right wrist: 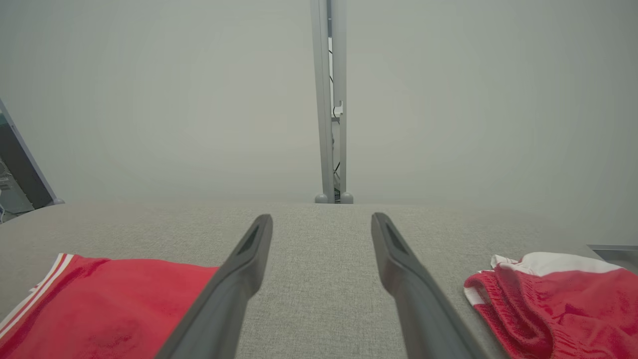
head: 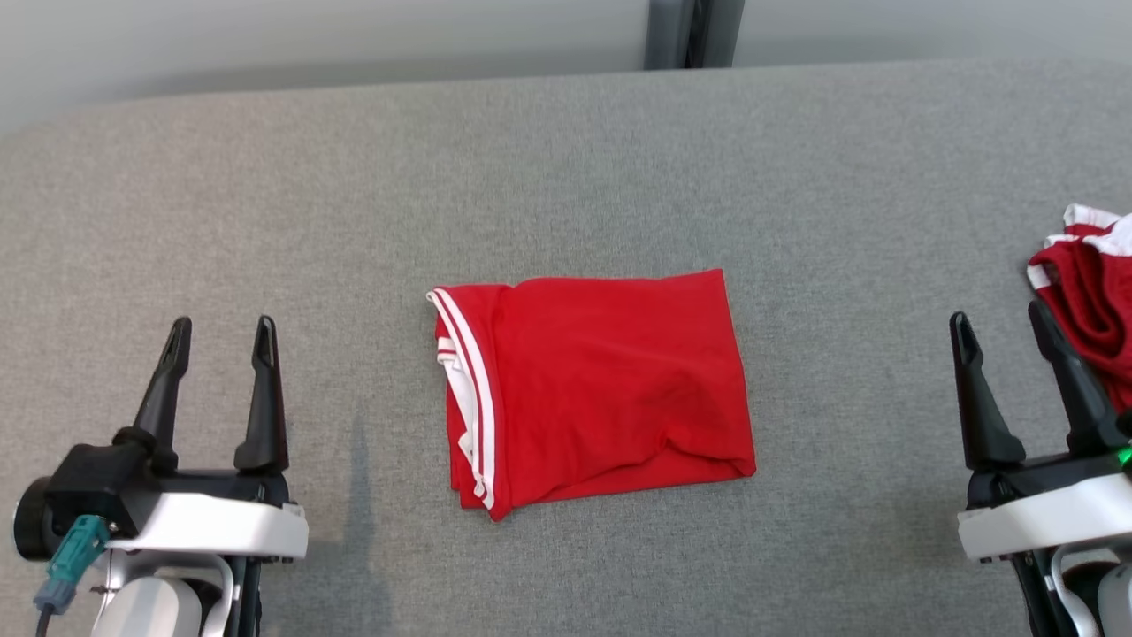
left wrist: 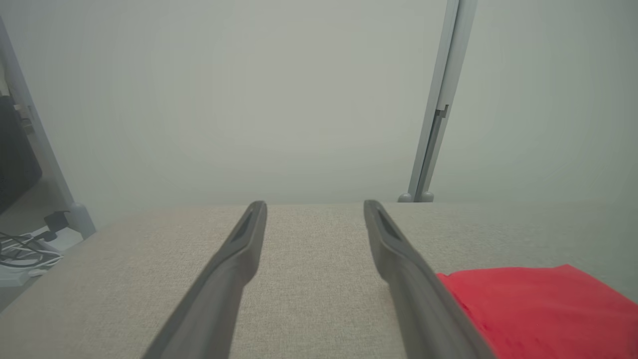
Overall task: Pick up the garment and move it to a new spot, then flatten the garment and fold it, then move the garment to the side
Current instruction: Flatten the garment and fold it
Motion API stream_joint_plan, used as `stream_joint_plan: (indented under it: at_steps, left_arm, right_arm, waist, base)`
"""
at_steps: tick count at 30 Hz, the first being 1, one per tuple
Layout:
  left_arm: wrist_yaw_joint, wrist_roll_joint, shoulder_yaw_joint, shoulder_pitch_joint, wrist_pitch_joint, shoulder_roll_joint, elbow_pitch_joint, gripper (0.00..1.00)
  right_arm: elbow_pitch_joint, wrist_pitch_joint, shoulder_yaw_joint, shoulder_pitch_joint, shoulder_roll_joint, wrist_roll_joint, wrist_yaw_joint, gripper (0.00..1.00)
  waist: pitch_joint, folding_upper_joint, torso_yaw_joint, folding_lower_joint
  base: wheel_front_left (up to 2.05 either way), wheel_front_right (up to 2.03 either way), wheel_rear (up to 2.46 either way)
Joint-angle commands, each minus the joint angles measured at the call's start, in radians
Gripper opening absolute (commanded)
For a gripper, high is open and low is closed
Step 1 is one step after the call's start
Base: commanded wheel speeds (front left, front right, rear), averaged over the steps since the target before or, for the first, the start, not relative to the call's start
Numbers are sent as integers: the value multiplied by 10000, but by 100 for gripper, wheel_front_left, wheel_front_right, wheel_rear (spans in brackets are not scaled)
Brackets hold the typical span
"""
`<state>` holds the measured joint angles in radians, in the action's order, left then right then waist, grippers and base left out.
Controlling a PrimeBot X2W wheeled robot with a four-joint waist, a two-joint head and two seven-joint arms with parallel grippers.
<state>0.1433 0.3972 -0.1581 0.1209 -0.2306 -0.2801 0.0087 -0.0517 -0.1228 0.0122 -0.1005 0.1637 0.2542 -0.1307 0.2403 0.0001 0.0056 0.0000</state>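
left hand (head: pixel 221 323), folded red garment (head: pixel 610 380), right hand (head: pixel 998 314): both hands spread wide and empty

the left hand hangs by the near left corner of the surface (head: pixel 566 168), and the garment lies mid-surface, well apart from it, white-striped trim on its left side. it looks light, soft and limp, so the layers would likely slide open unless pinched through the whole stack at a folded side. the right hand is near the right edge, just beside a second red garment (head: pixel 1092 292).
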Motion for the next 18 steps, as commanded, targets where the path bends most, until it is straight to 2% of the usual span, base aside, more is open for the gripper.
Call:
stream_joint_plan:
  at_steps: [1,18]
  left_arm:
    - [80,-64,-10,-175,46,-69,-80,100]
    - [453,-185,-573,-1595,674,-84,-482,100]
  right_arm:
    - [33,79,31,180,-2,-26,0,100]
    - [70,928,318,1446,-130,-191,0,100]
  waist:
    - [-309,-1,-10,0]
    - [-2108,-1,260,0]
  base:
    - [0,0,0]
    - [0,0,0]
